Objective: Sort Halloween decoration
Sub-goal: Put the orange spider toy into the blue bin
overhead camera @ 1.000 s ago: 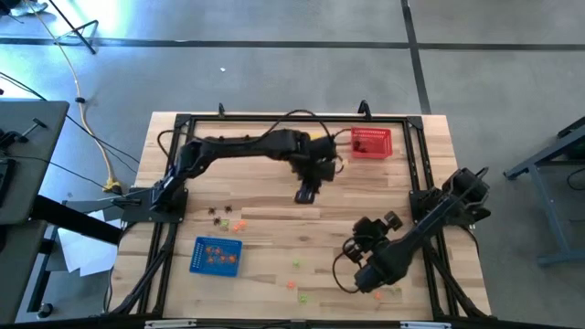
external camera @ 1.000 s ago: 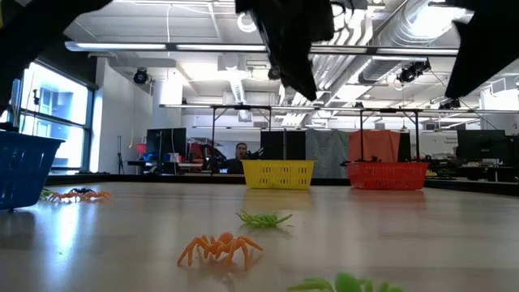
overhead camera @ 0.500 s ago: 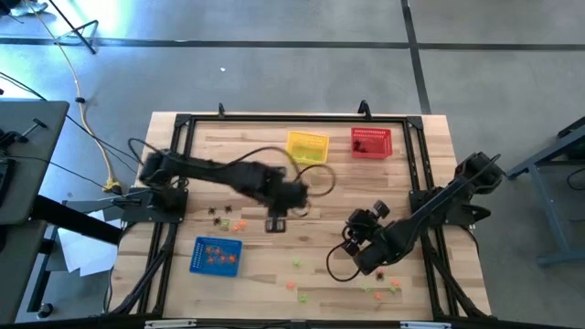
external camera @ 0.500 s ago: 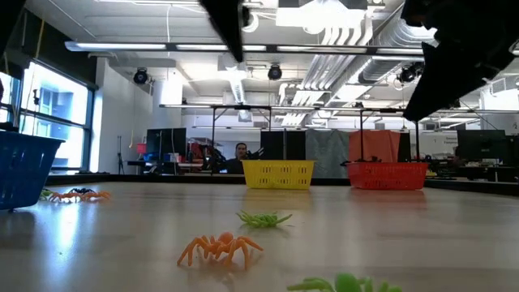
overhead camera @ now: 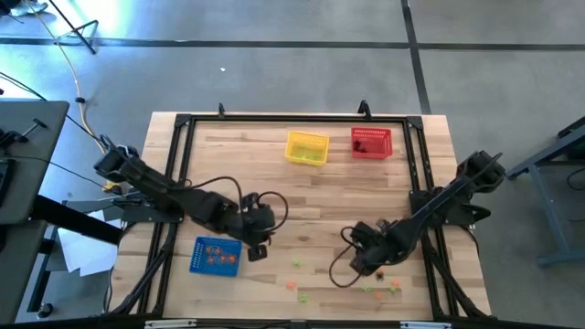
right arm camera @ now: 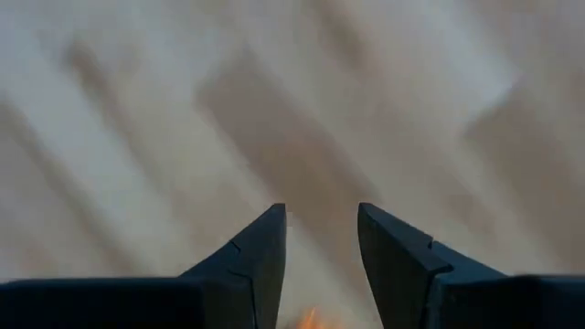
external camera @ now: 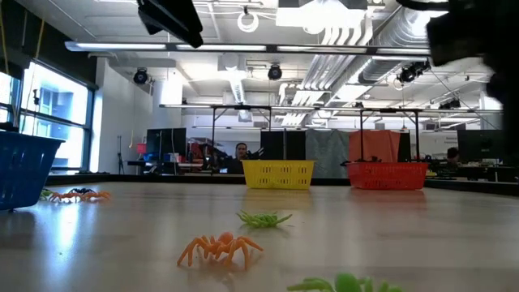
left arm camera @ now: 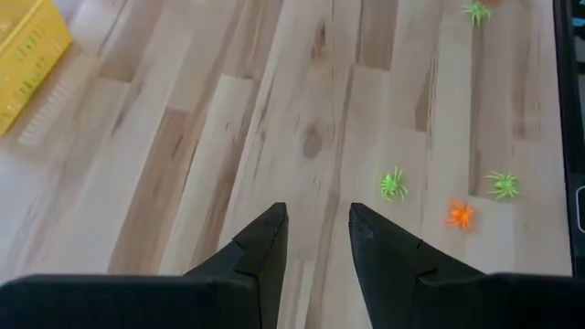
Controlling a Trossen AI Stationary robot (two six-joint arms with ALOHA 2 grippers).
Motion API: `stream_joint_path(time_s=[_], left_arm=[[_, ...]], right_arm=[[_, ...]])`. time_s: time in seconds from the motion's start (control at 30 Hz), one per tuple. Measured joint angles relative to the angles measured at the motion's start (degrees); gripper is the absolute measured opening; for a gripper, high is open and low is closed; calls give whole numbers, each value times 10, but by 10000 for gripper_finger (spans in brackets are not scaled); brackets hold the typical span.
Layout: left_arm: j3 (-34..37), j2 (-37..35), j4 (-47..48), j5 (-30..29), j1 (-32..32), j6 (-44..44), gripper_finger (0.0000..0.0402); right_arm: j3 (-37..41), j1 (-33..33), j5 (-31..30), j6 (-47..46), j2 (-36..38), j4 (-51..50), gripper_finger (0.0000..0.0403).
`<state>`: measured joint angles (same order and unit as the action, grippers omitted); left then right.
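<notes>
The Halloween decoration is tiny spiders scattered on the wooden table. In the low view an orange spider (external camera: 220, 247) and a green spider (external camera: 263, 218) lie on their legs. The left wrist view shows three green spiders (left arm camera: 393, 185) (left arm camera: 503, 183) and an orange one (left arm camera: 460, 215). My left gripper (overhead camera: 257, 249) (left arm camera: 317, 210) hangs open above bare wood beside the blue basket (overhead camera: 217, 256). My right gripper (overhead camera: 362, 265) (right arm camera: 320, 210) points steeply down, open, over the near right part of the table. An orange speck (right arm camera: 311, 318) shows low between its fingers. More small spiders (overhead camera: 291, 285) (overhead camera: 393, 285) lie near the front edge.
A yellow basket (overhead camera: 307, 146) and a red basket (overhead camera: 370, 142) stand at the far edge. The blue basket holds several orange pieces. A black metal frame (overhead camera: 183, 119) runs around the table. A person shows in the room beyond the table (external camera: 241, 151).
My left gripper has swept from beside the yellow basket toward the table's near left, ending next to the blue basket, and has rolled on the way. My right gripper has tipped more steeply downward and sunk a little. Both stay open.
</notes>
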<state>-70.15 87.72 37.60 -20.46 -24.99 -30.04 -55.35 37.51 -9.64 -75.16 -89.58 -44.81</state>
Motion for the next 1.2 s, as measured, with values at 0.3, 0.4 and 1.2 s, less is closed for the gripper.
stream_joint_path(time_s=[0.3, 0.4, 1.2], left_arm=[[48, -3, -75, -48, -17, -6, 106], [49, -3, -90, -50, -19, -4, 106], [49, -3, -108, -59, -32, 2, 106]], right_arm=[[0, 72, 91, -182, 0, -15, 133], [0, 81, 82, -225, -9, -63, 133], [-3, 85, 104, -177, -124, 61, 133]])
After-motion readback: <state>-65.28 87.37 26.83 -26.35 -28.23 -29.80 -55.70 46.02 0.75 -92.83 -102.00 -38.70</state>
